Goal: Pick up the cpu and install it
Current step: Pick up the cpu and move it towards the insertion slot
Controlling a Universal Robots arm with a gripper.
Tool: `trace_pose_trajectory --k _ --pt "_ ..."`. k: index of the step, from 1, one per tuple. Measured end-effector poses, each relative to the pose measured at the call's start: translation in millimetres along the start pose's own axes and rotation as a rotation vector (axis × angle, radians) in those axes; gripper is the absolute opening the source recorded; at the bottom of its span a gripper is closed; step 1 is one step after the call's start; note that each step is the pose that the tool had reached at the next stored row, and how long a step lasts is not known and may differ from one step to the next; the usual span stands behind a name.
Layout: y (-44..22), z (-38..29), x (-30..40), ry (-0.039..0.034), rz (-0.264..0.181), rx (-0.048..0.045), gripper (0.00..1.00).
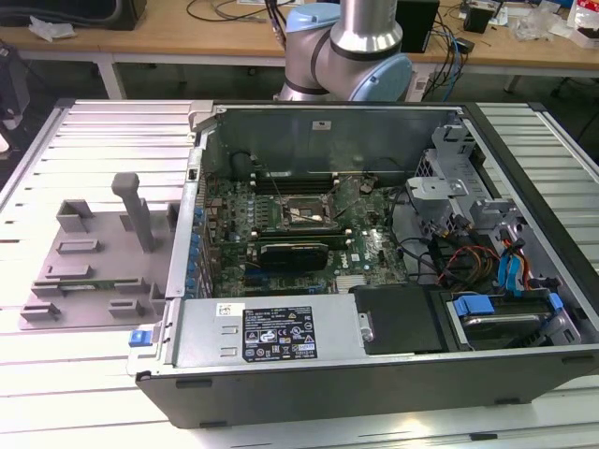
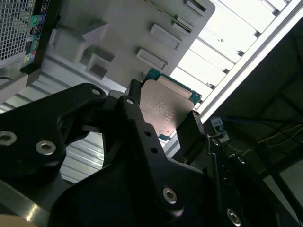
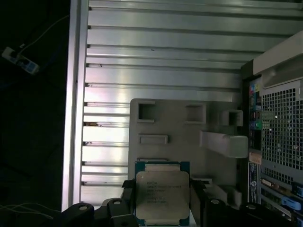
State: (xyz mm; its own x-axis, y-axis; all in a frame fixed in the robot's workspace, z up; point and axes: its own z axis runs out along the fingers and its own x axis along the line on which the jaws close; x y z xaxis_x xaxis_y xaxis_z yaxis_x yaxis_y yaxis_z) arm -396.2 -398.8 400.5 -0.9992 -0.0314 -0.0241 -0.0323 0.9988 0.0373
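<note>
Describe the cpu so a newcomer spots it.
In the first wrist view, find the computer case, then the grey fixture plate beside it. In front of that plate the gripper clamps the cpu: the only silver-topped square, green-edged.

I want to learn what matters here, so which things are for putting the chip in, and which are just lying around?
For the job: the cpu, held between the jaws; the socket on the board; the open computer case.
Just lying about: the grey tray on the slatted table; the black card; the cables on the back bench.
</note>
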Motion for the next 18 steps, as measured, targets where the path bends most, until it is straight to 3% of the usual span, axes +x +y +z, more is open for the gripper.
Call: trace_pose_trajectory --k 3,4,6,8,12,18 --pt "0.2 -5.5 -0.1 0.0 0.0 -0.0001 0.55" --pt "0.4 -11.0 -0.2 0.0 0.0 -0.0001 0.55" --pt "0.6 -15.5 -0.4 -0.0001 0.0 -0.0001 0.55" --pt "1.0 -26.4 -0.6 0.0 0.0 -0.0002 0.55" --pt "1.6 -42.1 -1.0 -0.0001 0.0 -0.0002 0.55" --pt "2.2 -58.5 -1.4 -0.0001 0.0 -0.0001 0.55"
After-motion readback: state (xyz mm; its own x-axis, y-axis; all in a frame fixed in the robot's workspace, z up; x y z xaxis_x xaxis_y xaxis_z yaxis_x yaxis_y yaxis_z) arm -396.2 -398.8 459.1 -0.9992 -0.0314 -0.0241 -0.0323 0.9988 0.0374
